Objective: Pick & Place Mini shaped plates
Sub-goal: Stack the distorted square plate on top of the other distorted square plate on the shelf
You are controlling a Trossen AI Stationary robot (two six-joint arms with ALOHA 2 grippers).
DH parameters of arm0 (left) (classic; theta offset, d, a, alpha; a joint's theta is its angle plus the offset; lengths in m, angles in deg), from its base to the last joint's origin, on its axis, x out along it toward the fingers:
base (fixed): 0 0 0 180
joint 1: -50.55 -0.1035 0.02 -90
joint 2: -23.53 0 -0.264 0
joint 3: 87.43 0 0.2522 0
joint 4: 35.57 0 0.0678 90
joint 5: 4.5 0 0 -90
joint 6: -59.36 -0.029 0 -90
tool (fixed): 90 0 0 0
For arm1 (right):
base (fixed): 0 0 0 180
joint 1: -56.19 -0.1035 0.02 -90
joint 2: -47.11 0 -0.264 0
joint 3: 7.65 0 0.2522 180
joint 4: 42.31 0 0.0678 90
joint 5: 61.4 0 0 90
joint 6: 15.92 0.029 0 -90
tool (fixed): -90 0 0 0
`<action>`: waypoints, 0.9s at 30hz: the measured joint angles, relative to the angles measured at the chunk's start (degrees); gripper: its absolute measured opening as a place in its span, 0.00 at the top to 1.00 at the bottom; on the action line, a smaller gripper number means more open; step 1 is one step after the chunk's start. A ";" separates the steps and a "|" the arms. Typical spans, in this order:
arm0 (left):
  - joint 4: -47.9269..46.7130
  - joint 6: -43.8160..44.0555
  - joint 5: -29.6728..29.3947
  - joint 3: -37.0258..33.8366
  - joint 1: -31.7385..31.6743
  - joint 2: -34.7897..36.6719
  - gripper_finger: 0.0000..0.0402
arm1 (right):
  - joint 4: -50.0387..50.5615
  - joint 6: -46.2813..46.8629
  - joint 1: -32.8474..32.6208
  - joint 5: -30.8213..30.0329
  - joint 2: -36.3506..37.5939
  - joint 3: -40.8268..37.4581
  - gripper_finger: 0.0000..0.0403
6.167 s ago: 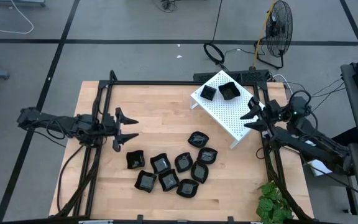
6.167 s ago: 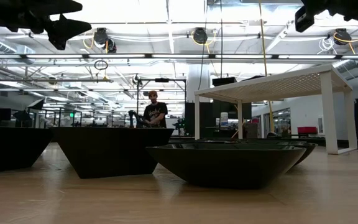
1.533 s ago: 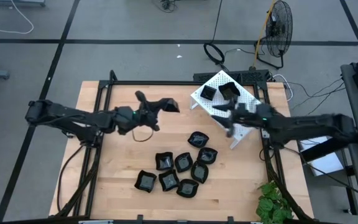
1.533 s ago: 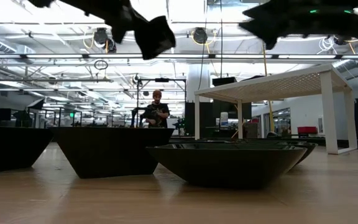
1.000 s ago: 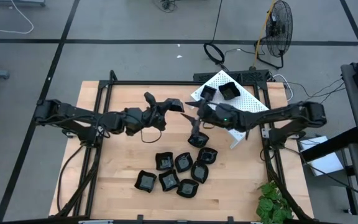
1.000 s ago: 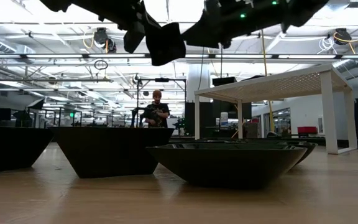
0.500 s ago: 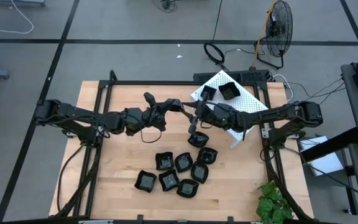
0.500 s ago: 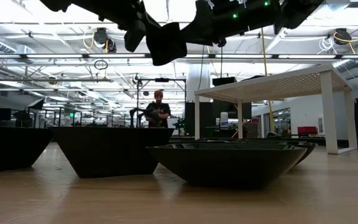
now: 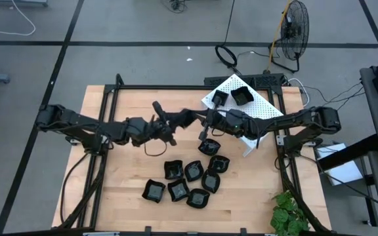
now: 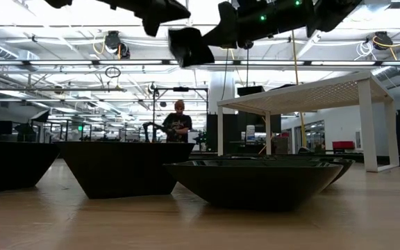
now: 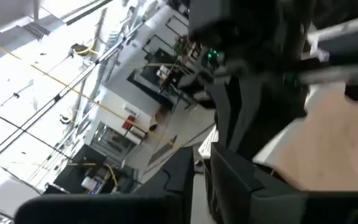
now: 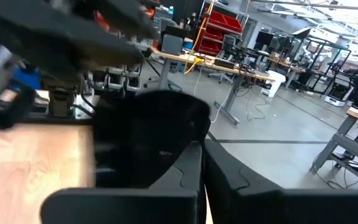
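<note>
Right wrist view: plate (image 12: pixel 151 134) in right pincer (image 12: pixel 199 163).

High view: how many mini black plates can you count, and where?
11. Two plates on the white rack. Eight on the table. One mid-air in the right gripper. Others may be hidden.

I'm seeing glossy black plates (image 9: pixel 190 172) lying on a pale, smooth wooden table (image 9: pixel 117 193), beside a white perforated rack (image 9: pixel 251 128).
</note>
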 joint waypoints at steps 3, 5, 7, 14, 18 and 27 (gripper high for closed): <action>2.94 0.68 -1.18 0.00 2.85 0.47 0.80 | 1.11 -0.18 0.00 0.01 0.59 0.00 1.00; 4.34 2.15 -4.02 0.00 5.04 1.77 0.77 | 3.85 -0.38 0.09 0.00 2.06 0.62 1.00; 4.26 4.33 -9.11 0.00 6.89 3.70 0.73 | 9.90 -0.74 0.39 0.02 4.52 2.46 1.00; -15.79 21.32 -34.96 -0.59 9.70 12.46 0.54 | 46.13 2.18 6.92 0.14 13.83 16.87 1.00; -39.15 42.92 -29.55 -2.45 9.11 19.50 0.45 | 64.49 7.92 14.68 0.44 16.54 24.34 1.00; -45.10 61.04 -17.07 -14.54 4.78 33.80 0.39 | 81.65 12.88 34.12 19.47 18.14 26.92 1.00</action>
